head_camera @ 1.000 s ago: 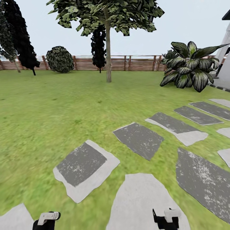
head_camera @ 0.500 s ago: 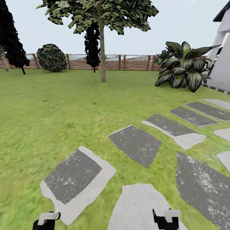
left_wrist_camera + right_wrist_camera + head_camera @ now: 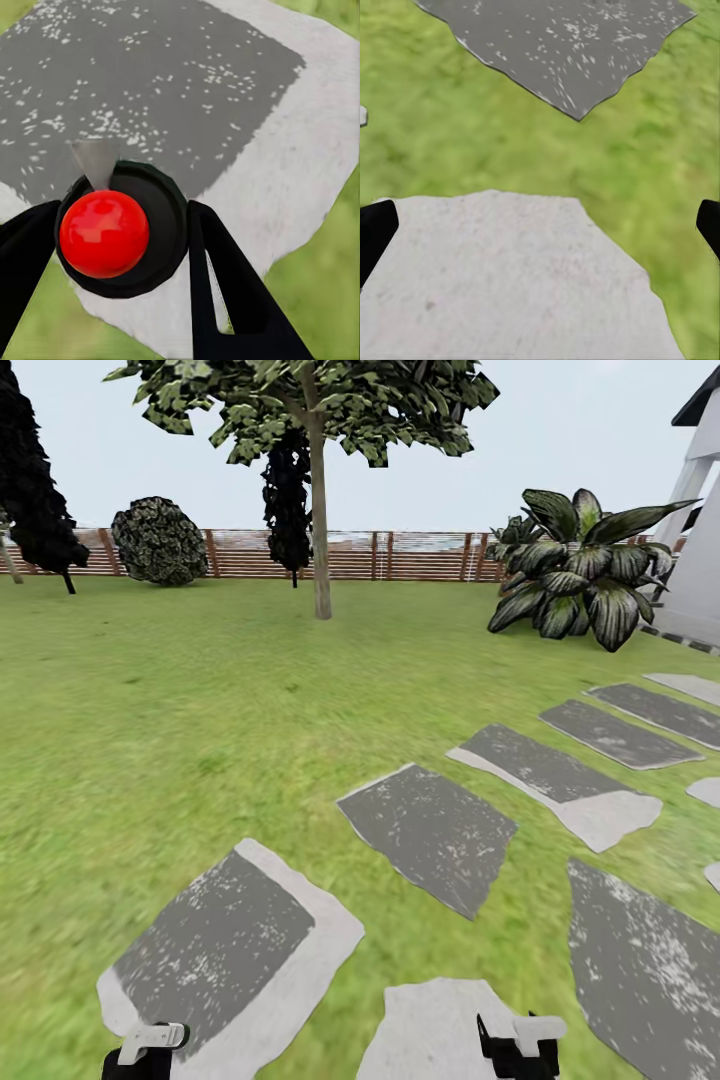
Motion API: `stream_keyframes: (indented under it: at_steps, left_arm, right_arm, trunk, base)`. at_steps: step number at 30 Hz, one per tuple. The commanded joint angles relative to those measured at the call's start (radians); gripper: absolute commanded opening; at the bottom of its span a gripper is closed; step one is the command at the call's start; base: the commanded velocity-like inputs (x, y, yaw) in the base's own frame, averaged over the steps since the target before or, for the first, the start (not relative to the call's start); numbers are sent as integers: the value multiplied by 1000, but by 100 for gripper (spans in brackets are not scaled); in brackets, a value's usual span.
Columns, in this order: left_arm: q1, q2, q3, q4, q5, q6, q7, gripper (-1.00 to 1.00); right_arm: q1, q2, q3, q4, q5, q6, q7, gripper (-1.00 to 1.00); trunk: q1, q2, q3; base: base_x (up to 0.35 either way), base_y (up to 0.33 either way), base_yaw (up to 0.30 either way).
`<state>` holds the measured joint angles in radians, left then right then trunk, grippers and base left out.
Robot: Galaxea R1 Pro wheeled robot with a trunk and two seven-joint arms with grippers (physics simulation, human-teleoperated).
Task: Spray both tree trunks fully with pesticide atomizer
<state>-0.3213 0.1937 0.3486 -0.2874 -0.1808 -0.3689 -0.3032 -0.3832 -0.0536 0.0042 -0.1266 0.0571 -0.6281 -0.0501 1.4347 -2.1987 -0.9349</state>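
My left gripper [image 3: 124, 247] is shut on the pesticide atomizer [image 3: 105, 232], a dark round bottle with a red top, held above a grey and white stepping slab [image 3: 187, 82]. In the head view the left gripper [image 3: 150, 1050] and right gripper [image 3: 520, 1045] sit at the bottom edge. The right gripper [image 3: 540, 225] stands open and holds nothing, over a pale slab. Across the garden lawn [image 3: 200, 690] stands one tree [image 3: 310, 400] with a bare grey-brown trunk [image 3: 321, 550], far ahead of both grippers. The floor is in view.
Stepping slabs [image 3: 430, 835] run from the near foreground off to the right. A broad-leaf plant [image 3: 580, 575] and a white building [image 3: 695, 560] are at the right. A wooden fence [image 3: 420, 555], a round shrub [image 3: 160, 542] and black columnar trees [image 3: 35, 490] line the back.
The whole view has shifted: the camera turned slightly and moved forward, so the slabs sit lower and the tree a little further left. Both grippers hold the same pose.
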Motion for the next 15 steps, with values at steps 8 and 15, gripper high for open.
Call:
stream_keyframes:
  at_steps: [8, 15]
  left_arm:
    - [-1, 0, 9, 1, -9, -4, -5, -100]
    - [-1, 0, 9, 1, -9, -4, -5, -100]
  right_arm:
    - [-2, 0, 0, 1, 6, -2, -5, 100]
    - [-1, 0, 0, 1, 6, -2, -5, 100]
  trunk:
    - [0, 0, -1]
    - [0, 0, -1]
  base:
    - [339, 0, 26]
    - [339, 0, 141]
